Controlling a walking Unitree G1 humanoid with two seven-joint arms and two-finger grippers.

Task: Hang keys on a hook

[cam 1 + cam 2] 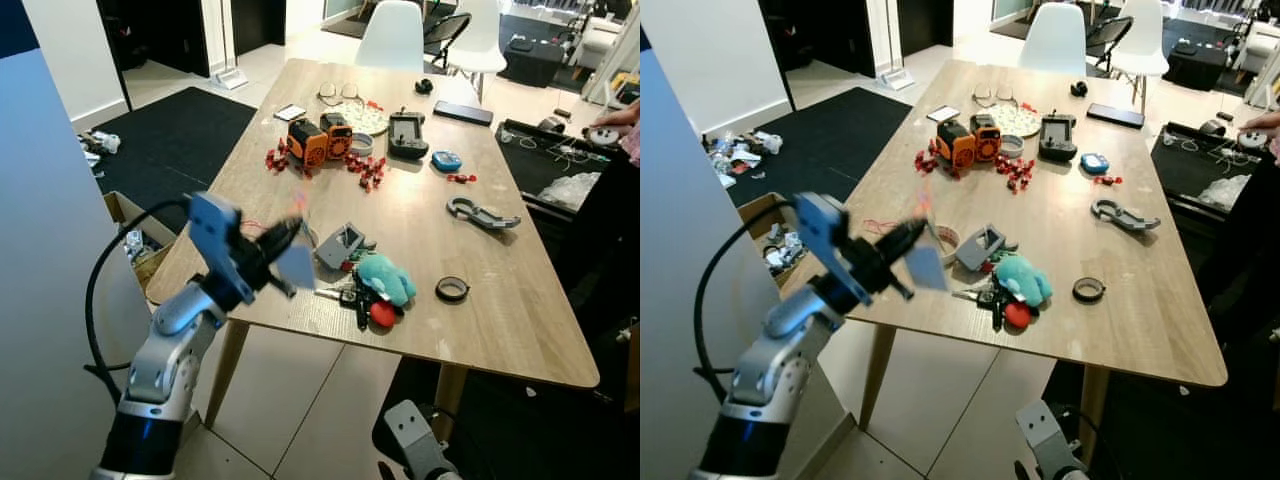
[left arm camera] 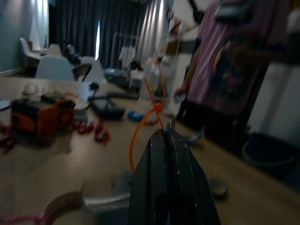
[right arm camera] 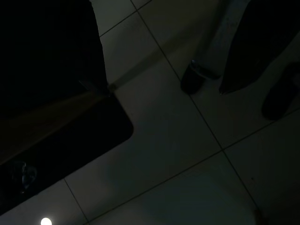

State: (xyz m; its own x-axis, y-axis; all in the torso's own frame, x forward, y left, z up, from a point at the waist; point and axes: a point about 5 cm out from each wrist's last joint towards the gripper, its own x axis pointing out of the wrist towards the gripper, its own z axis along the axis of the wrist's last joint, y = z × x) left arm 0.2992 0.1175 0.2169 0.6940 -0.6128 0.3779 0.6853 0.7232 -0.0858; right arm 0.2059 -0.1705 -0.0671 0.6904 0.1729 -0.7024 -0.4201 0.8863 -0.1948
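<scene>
Raised over the table's (image 1: 480, 300) near edge, the left gripper (image 1: 290, 240) has its 2 fingers pressed together on a thin orange cord (image 2: 145, 126) with a small metal ring. Keys (image 1: 350, 292) lie just beyond, toward the right, beside a teal plush (image 1: 388, 278); right arm idle.

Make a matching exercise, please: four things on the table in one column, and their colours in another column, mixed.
Things:
1. plush toy
2. tape ring
3. small robot
4. carabiner

Colours:
A. orange
B. grey
C. teal
D. black

Pairs: 1-C, 2-D, 3-A, 4-B
</scene>
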